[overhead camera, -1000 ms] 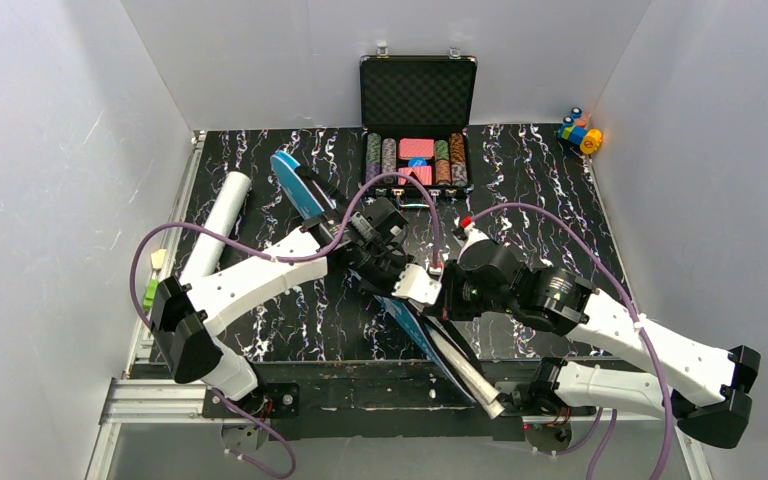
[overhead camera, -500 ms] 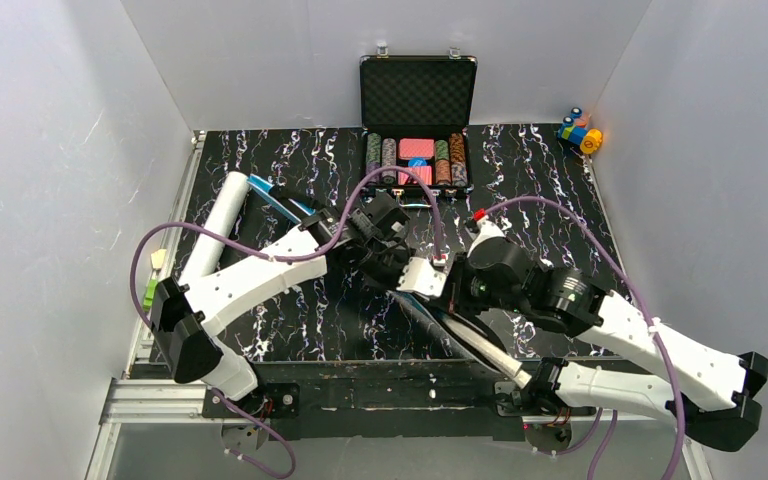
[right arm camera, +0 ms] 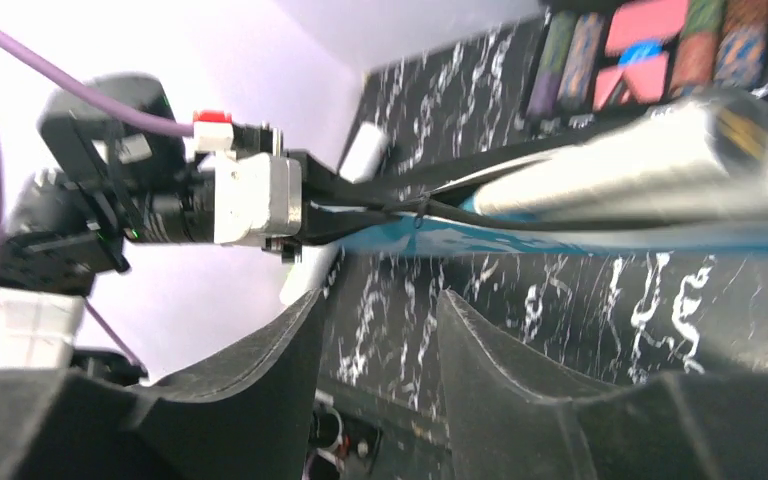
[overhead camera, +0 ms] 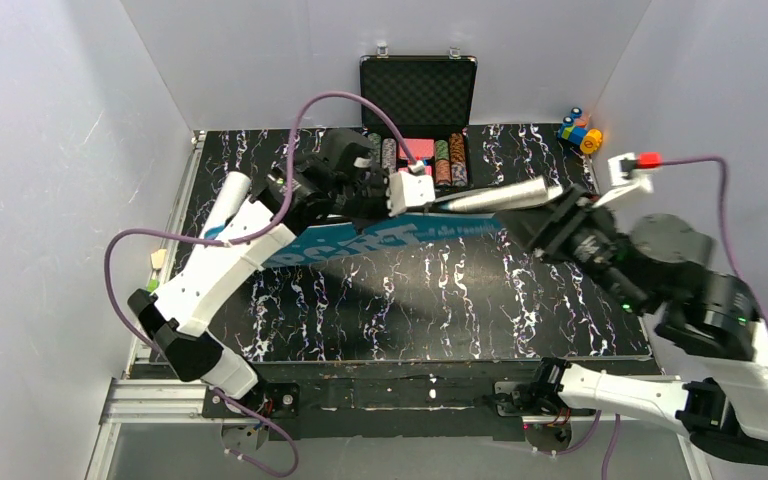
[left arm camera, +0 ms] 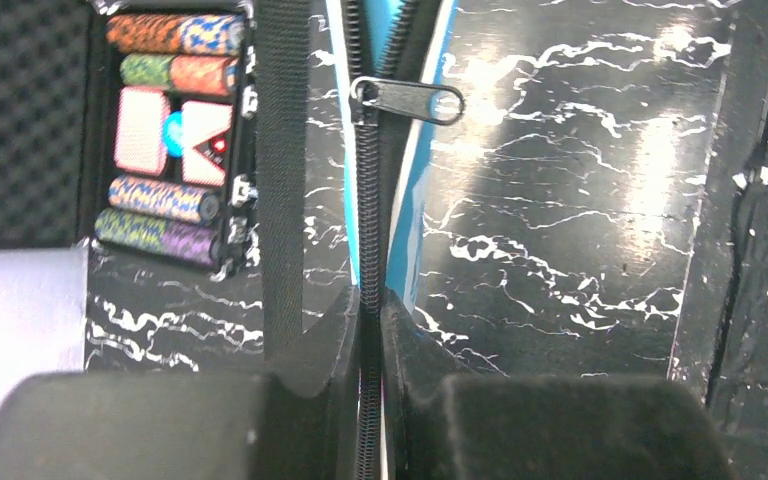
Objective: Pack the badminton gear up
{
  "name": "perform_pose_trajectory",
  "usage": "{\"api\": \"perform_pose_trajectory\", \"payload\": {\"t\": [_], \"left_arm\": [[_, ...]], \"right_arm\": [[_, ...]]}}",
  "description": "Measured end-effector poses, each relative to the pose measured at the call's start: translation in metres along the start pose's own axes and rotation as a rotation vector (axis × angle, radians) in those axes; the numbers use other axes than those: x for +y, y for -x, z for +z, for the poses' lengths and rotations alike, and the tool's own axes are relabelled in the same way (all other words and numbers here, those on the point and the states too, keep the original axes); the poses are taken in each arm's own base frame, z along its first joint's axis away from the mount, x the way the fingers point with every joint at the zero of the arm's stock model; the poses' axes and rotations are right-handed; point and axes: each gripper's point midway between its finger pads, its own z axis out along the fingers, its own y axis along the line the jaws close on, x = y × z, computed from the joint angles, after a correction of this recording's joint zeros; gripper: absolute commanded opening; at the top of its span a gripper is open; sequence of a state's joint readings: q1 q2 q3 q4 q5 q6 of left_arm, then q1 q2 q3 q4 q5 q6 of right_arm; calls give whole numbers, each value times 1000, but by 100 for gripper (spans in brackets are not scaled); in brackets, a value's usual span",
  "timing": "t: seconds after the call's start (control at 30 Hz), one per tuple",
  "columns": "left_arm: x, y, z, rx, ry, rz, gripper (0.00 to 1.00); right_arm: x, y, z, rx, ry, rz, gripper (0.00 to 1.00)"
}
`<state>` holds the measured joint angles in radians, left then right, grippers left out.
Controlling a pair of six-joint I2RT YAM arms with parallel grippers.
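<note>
Camera positions, three views.

Top external: mounted high behind the arm bases and aimed down and forward. It stood far off, taking in the whole black marbled table up to the back wall.

Left wrist: sat just behind the left gripper and faced along the zip of the blue bag, very near.

Right wrist: rolled sideways and blurred. It looked low across the table past the right gripper, near.

Shared by all three: the bag, the table and the open poker chip case.
</note>
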<state>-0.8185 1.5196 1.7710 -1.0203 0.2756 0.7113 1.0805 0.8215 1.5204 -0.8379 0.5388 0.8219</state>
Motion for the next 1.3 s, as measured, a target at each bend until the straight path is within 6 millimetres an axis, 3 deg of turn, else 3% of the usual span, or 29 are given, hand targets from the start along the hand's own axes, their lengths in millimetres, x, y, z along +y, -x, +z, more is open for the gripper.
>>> {"api": "perform_pose_trajectory", "payload": {"t": [0.17, 0.2, 0.27, 0.37, 0.5, 0.6, 0.67, 0.8, 1.0, 1.3], "left_arm": [[18, -5, -22, 6, 86, -85, 0], [18, -6, -25, 7, 95, -98, 0], [14, -5, -37, 0, 109, -138, 0], [8, -6, -46, -11, 120, -159, 0], [0, -9, -69, -39, 155, -179, 0], [-1, -11, -84, -60, 187, -194, 0], [-2, -12, -89, -68, 201, -203, 0], [-5, -19, -88, -65, 213, -219, 0], [-8, -29, -80, -37, 209, -240, 0], [-9, -34, -81, -25, 217, -256, 0]], "right_arm": [[-9, 53, -31, -175, -31, 6, 17], [-14, 58, -35, -201, -47, 1, 3], [-30, 75, -43, -285, -113, -34, 1], [-29, 83, -31, -331, -151, -114, 1], [-9, 103, 11, -328, -210, -174, 1], [-18, 121, 42, -337, -259, -147, 1], [-36, 121, 56, -310, -284, -108, 1], [-55, 106, 61, -260, -266, -16, 1], [-52, 84, 59, -204, -165, 87, 1], [-50, 56, 73, -125, -78, 175, 1]]}}
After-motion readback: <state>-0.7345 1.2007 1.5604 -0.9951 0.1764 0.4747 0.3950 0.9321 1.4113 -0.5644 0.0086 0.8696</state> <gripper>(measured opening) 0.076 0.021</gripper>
